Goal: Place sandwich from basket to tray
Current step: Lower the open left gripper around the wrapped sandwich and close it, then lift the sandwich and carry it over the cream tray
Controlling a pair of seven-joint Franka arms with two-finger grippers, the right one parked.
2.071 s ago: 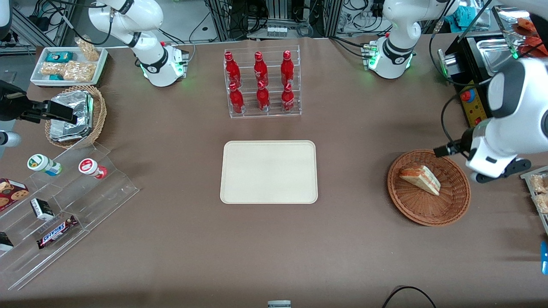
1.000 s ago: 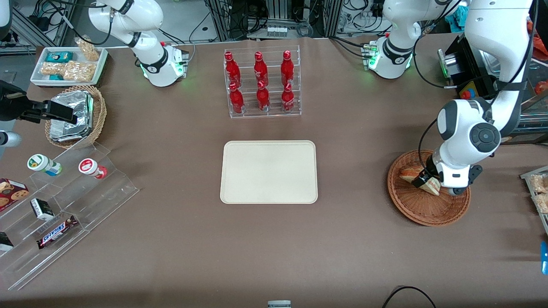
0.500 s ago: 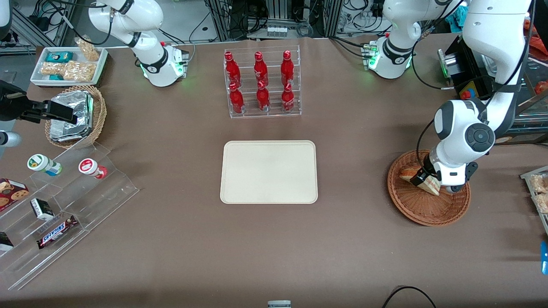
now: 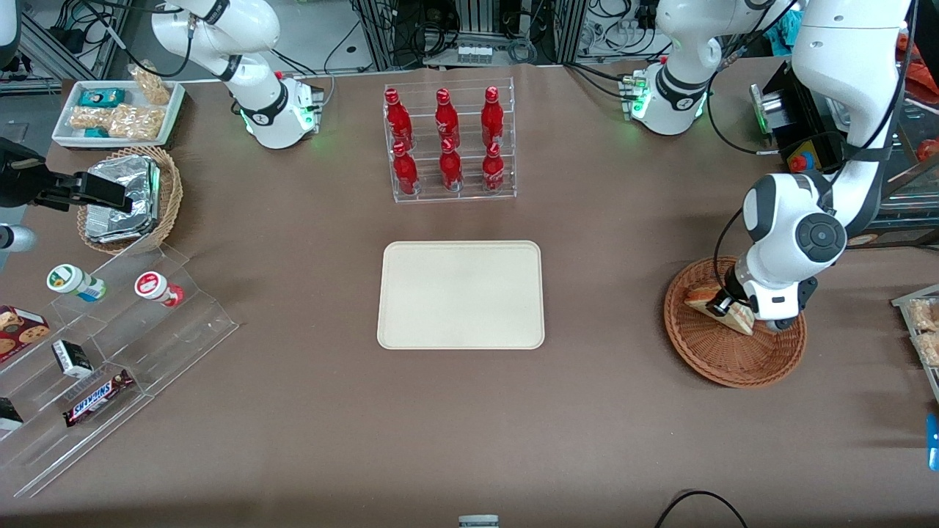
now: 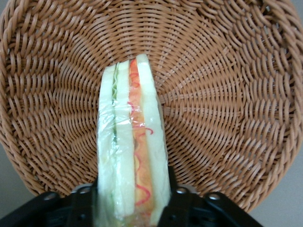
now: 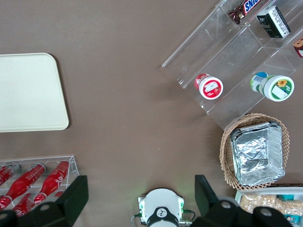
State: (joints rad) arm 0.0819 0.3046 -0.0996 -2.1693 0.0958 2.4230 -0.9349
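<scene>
Where the worktop (image 4: 623, 411) nears the working arm's end, a round reddish-brown woven basket (image 4: 733, 359) holds a wrapped triangular sandwich (image 5: 130, 151) of pale bread with red and green filling. Sandwich: inside the basket, standing on edge, its pointed end toward the basket's middle. Hand (image 4: 728, 306): lowered into the basket, its two black fingers (image 5: 177, 208) one on each bread face, pinching the sandwich at its wide end; in the front view the arm's white wrist covers part of the sandwich and the basket rim.

Tray (image 4: 461, 293): cream-beige, rectangular, rounded corners, flat at the middle of the worktop, well apart from the basket, nothing on it.

Bottle rack (image 4: 450, 143): clear stepped stand with six red bottles in two rows, farther from the front camera than the tray.

Toward the parked arm's end: a tan wicker basket of foil packets (image 4: 121, 198); a white tray of snack bags (image 4: 117, 110) near the worktop's corner; a clear stepped display (image 4: 117, 352) carrying two small lidded cups (image 4: 73, 282), a chocolate bar (image 4: 95, 396) and small boxes.
</scene>
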